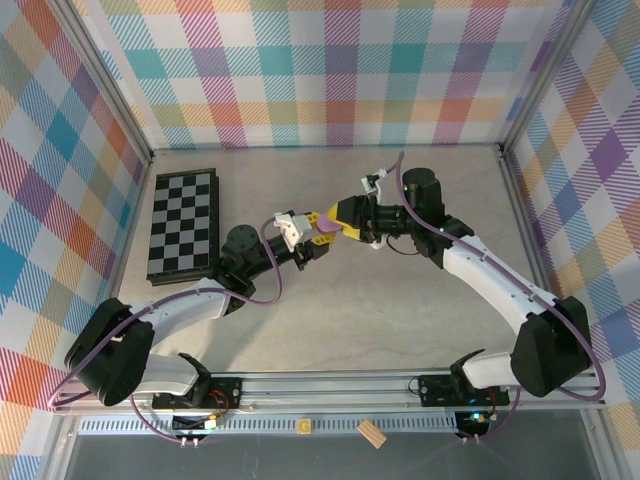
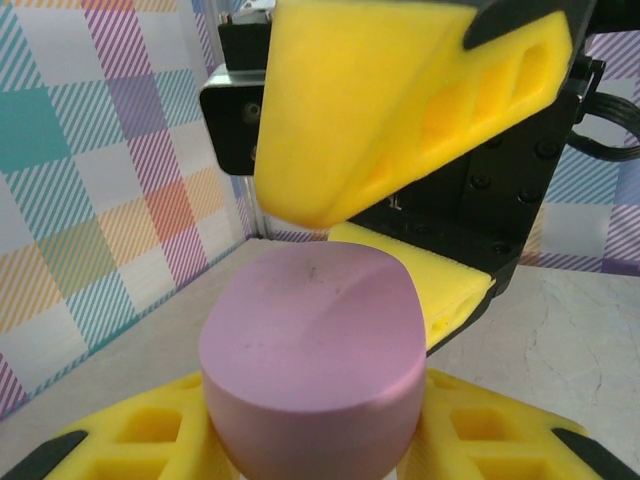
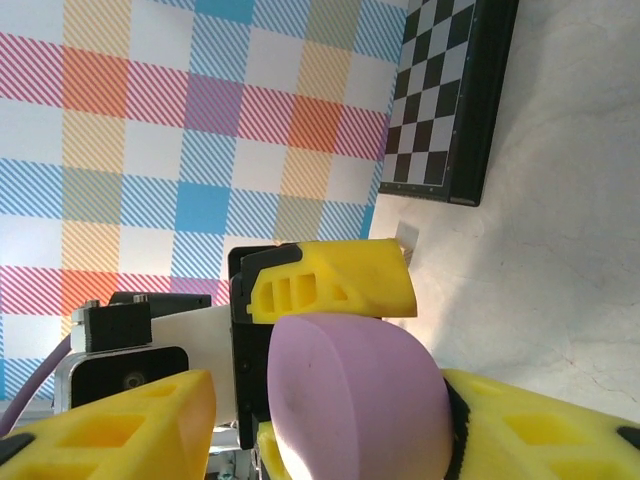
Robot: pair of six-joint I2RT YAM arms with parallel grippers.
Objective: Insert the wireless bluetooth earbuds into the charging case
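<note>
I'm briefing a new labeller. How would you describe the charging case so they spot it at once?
Start at the chessboard on the table's far left, then look right to mid-table, where the left gripper and right gripper meet. The case sits between their yellow fingers: a smooth, rounded lilac pebble, unlike the angular yellow and black parts around it.

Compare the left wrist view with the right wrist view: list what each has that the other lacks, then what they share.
Left wrist: the right gripper's black body behind its fingers. Right wrist: the chessboard. Both: the lilac charging case, held by the left gripper; yellow fingers of both arms; plaid wall; pale table.
</note>
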